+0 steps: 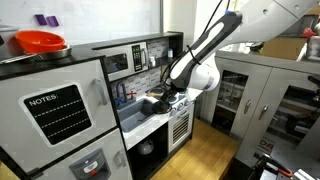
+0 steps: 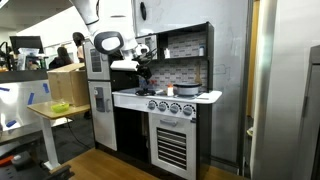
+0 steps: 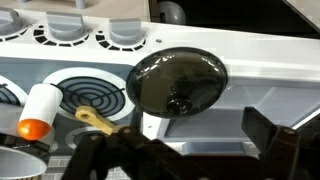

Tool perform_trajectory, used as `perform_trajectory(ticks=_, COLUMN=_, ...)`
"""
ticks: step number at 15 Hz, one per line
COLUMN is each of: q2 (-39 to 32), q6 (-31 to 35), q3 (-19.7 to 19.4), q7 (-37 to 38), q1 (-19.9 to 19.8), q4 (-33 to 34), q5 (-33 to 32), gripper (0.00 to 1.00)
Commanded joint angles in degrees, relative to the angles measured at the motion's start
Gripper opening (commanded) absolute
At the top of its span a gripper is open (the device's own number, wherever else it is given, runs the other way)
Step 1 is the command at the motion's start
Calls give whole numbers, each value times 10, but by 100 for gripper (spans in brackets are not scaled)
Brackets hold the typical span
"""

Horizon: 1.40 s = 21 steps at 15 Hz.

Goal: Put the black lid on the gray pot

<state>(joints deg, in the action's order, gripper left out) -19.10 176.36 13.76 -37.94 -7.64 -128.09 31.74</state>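
In the wrist view the black lid [image 3: 180, 83] lies flat and glossy on the white toy stove top [image 3: 250, 60], knob up, to the right of a spiral burner [image 3: 88, 95]. A thin paler rim runs round its edge. The gray pot does not sit beneath it, and the pot shows on the stove top in the second exterior view. My gripper [image 3: 188, 148] hovers just in front of the lid, open and empty, one dark finger on each side. In both exterior views the gripper [image 1: 160, 100] [image 2: 143, 78] hangs low over the stove.
A white cylinder with an orange end [image 3: 38, 108] and a yellow wooden piece [image 3: 95, 118] lie by the burner. Gray knobs [image 3: 125, 35] line the stove's front. An orange-red bowl [image 1: 40, 42] stands on top of the toy fridge. A wooden table [image 2: 60, 108] stands beside the kitchen.
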Motion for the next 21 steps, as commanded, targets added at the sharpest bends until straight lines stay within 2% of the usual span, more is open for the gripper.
perform_trajectory(ticks=1, q2=-33, q6=3, q3=12, q7=-13, q1=-17, q4=34, q5=6, gripper=100)
perform_trajectory(ticks=9, q2=-90, q6=-18, q3=13, q7=-15, q1=-19, q4=106, q5=-6, gripper=100)
perform_trajectory(ticks=11, q2=-91, q6=-33, q3=7, q7=-8, q1=-11, q4=112, q5=-13, gripper=100)
perform_trajectory(ticks=12, q2=-86, q6=-48, q3=-13, q7=8, q1=8, q4=109, q5=-24, gripper=100)
perform_trajectory(ticks=15, q2=-76, q6=-75, q3=-56, q7=51, q1=50, q4=98, q5=-58, gripper=100)
perform_trajectory(ticks=16, q2=-78, q6=-76, q3=-40, q7=104, q1=31, q4=94, q5=-118, gripper=100)
perform_trajectory(ticks=21, q2=-80, q6=-91, q3=-46, q7=196, q1=33, q4=100, q5=-216, gripper=100)
